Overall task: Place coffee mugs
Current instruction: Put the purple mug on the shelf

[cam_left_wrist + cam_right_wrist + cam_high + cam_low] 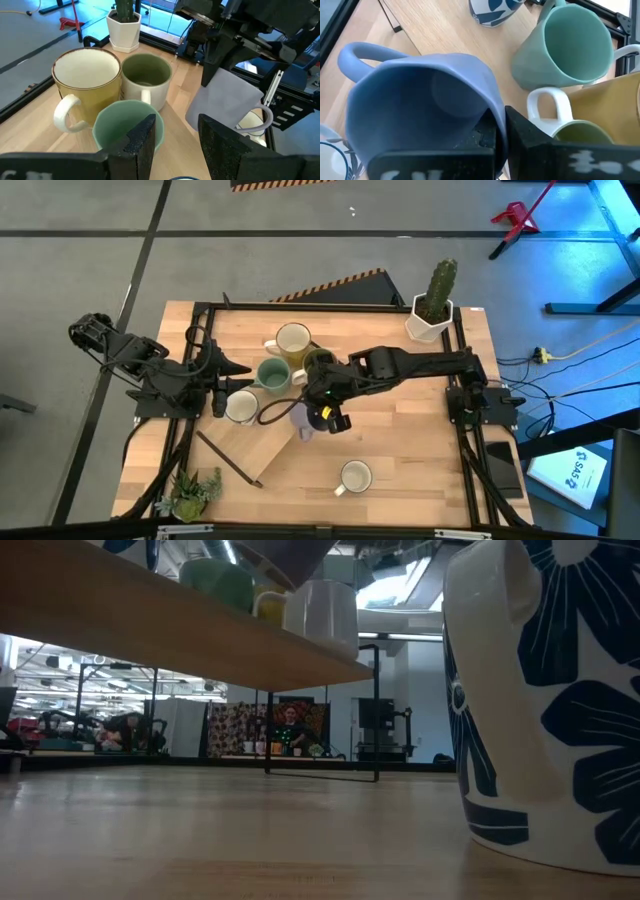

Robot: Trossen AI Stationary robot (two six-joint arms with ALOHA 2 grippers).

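Observation:
A raised wooden shelf (pixel 262 442) at the table's left centre carries a yellow mug (pixel 292 340), a teal mug (pixel 272 374), a white mug with an olive inside (pixel 318 362) and a white mug with a blue pattern (pixel 241 407). My right gripper (pixel 326 418) is shut on a lavender mug (pixel 303 421) over the shelf's right part. My left gripper (pixel 222 392) is open beside the blue-patterned mug, just short of the teal mug (pixel 127 122). Another white mug with dark blue flowers (pixel 355 477) stands on the table near the front. My right gripper holds the lavender mug by its rim wall (pixel 496 116), on the side opposite the handle (pixel 357 56). One finger is inside the mug and one outside. The fingers come from above. The mug hangs tilted (pixel 225 100), lifted above the shelf in the low view (pixel 290 555).
A white hexagonal cactus pot (pixel 432 305) stands at the far right corner. A small green plant (pixel 195 492) sits at the front left, with a black rod (pixel 228 458) beside the shelf. Bare table lies right of the flowered mug (pixel 540 700).

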